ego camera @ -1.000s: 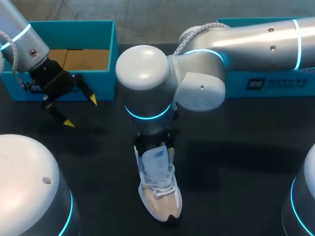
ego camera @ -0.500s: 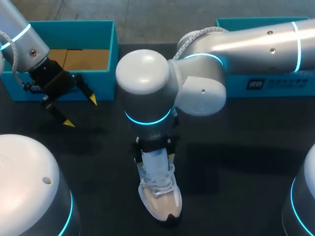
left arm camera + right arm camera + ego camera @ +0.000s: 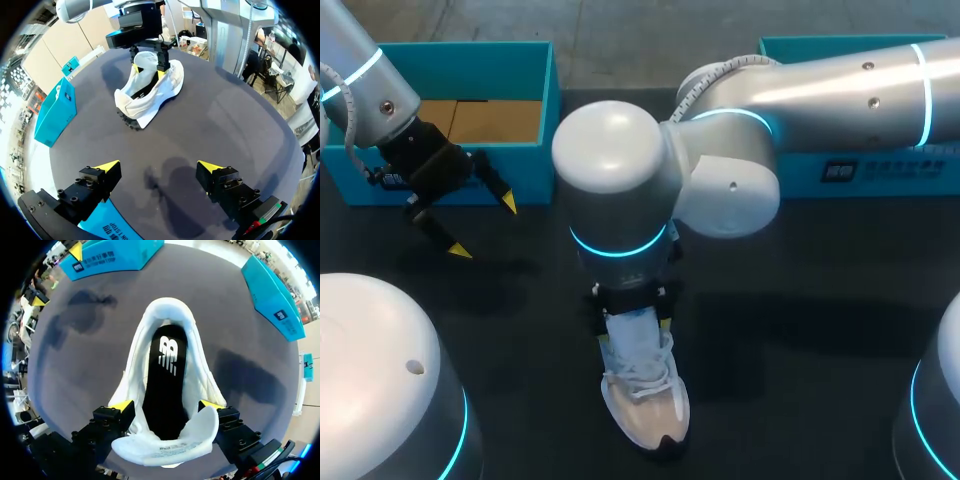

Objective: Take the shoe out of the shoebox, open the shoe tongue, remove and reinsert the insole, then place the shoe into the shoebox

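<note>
A white shoe [image 3: 645, 405] lies on the dark table, toe toward the front. Its black insole [image 3: 167, 375] sits inside, seen past the raised white tongue [image 3: 165, 447]. My right gripper [image 3: 633, 312] hangs straight over the shoe's opening, and the right wrist view shows this gripper [image 3: 167, 405] open with the tongue between its spread fingers. From the left wrist view the shoe [image 3: 150, 95] is ahead, with the right gripper [image 3: 148, 65] astride the tongue. My left gripper [image 3: 483, 228] stands open and empty beside the teal shoebox [image 3: 525, 170].
A second teal box [image 3: 880, 165] stands at the back right, behind my right arm. The open shoebox at the back left shows a brown cardboard bottom [image 3: 480, 120]. Bare dark table [image 3: 790, 390] lies on both sides of the shoe.
My right gripper has come down closer onto the shoe and its fingers have spread wider around the tongue. My left arm has kept still.
</note>
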